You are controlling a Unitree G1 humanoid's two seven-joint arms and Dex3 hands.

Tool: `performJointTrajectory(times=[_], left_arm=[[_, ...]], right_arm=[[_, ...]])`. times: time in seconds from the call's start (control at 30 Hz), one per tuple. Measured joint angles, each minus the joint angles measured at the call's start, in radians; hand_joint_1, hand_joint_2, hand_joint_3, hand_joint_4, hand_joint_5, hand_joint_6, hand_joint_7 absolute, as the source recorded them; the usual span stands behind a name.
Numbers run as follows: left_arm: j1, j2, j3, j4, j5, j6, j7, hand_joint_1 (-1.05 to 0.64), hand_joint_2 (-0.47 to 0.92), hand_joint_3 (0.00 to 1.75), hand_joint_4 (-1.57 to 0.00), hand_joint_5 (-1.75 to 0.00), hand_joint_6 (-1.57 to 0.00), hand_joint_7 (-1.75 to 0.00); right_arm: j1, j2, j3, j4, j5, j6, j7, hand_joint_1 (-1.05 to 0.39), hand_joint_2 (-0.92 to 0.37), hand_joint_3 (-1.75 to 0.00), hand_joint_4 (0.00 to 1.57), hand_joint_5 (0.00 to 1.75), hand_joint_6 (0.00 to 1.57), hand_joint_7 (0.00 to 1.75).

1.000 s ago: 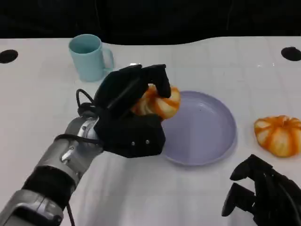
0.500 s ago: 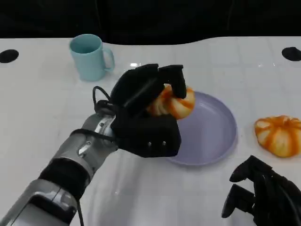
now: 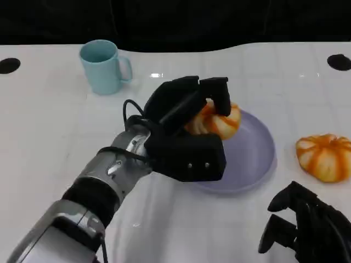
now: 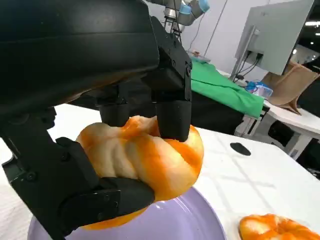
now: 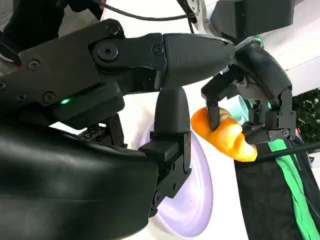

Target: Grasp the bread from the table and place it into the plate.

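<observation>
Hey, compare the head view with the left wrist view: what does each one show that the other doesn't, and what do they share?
Head view alone: the teal mug at the far left of the table, the silver left forearm, and the right hand low at the near right, holding nothing, its fingers curled.

Left wrist view alone: the room beyond the table, with a green cloth and a monitor.

Both: the left hand gripping the bread above the purple plate, and a second bread lying on the table beside the plate.

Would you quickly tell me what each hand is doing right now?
Left hand: holding the orange-striped bread roll.
Right hand: holds nothing, fingers apart.
</observation>
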Motion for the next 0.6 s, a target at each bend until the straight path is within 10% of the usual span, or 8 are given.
performJointTrajectory(times=[0.17,0.27,0.37,0.47,0.6], left_arm=[[-0.007,-0.018,-0.014,0.047,-0.007,-0.004,-0.008,-0.18,0.48,1.19,-0.77,-1.72,-0.63,-1.50],[-0.014,-0.023,-0.010,0.056,-0.036,-0.004,-0.064,-0.24,0.78,0.56,-0.61,-1.40,-0.70,-0.67],[-0.021,-0.023,-0.006,0.057,-0.048,-0.004,-0.115,-0.30,0.89,0.34,-0.49,-1.14,-0.64,-0.37],[-0.023,-0.018,-0.013,0.057,-0.044,-0.002,-0.143,-0.49,0.92,0.33,-0.33,-0.61,-0.47,-0.10],[-0.032,-0.002,-0.038,0.051,-0.015,0.021,-0.175,-0.79,0.92,0.39,-0.12,-0.33,-0.27,-0.01]], right_arm=[[0.002,0.000,0.002,0.000,-0.001,-0.004,0.000,-0.51,-0.92,-0.43,0.62,1.75,0.42,1.64],[0.002,0.001,0.002,0.000,-0.001,-0.006,0.000,-0.52,-0.92,-0.43,0.63,1.75,0.43,1.64],[0.002,0.001,0.002,0.000,-0.002,-0.006,0.000,-0.52,-0.92,-0.43,0.63,1.75,0.43,1.64],[0.002,0.001,0.002,0.000,-0.002,-0.006,0.000,-0.52,-0.92,-0.43,0.62,1.75,0.43,1.63],[0.002,0.001,0.002,0.000,0.001,-0.006,0.001,-0.52,-0.92,-0.43,0.62,1.75,0.43,1.64]])
